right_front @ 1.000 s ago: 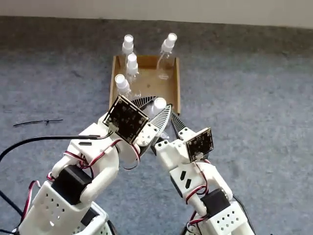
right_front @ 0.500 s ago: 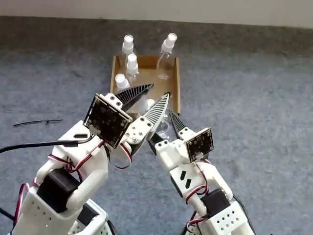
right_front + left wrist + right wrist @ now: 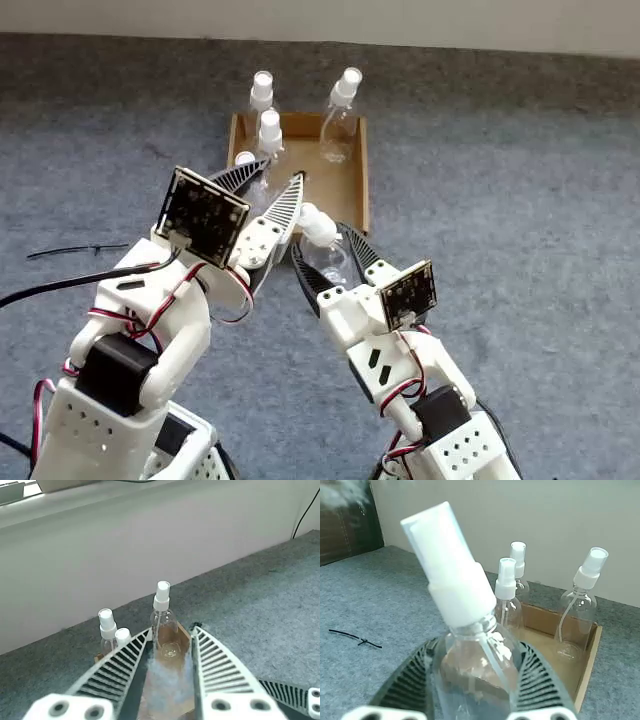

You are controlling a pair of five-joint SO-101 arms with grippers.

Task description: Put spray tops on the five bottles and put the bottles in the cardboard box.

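My right gripper (image 3: 322,240) is shut on a clear bottle (image 3: 325,255) with a white spray top (image 3: 315,222), held tilted just in front of the cardboard box (image 3: 355,185). In the right wrist view the bottle (image 3: 470,665) sits between the fingers (image 3: 412,677), its top (image 3: 452,585) leaning away. My left gripper (image 3: 283,170) hangs open over the box's near left part with nothing in it; its fingers (image 3: 117,667) frame the box floor (image 3: 170,680). Several capped bottles (image 3: 262,92) stand in the box (image 3: 340,110) (image 3: 268,135); one (image 3: 245,160) is half hidden behind a left finger.
A black cable tie (image 3: 75,250) lies on the grey carpet to the left. A pale wall (image 3: 125,545) runs beyond the box. The box's right half (image 3: 570,670) holds one bottle (image 3: 580,615) at the back.
My left gripper let go of the spray top, opened and drew back to the left over the box. The bottle stays in my right gripper, its top now uncovered and tilted.
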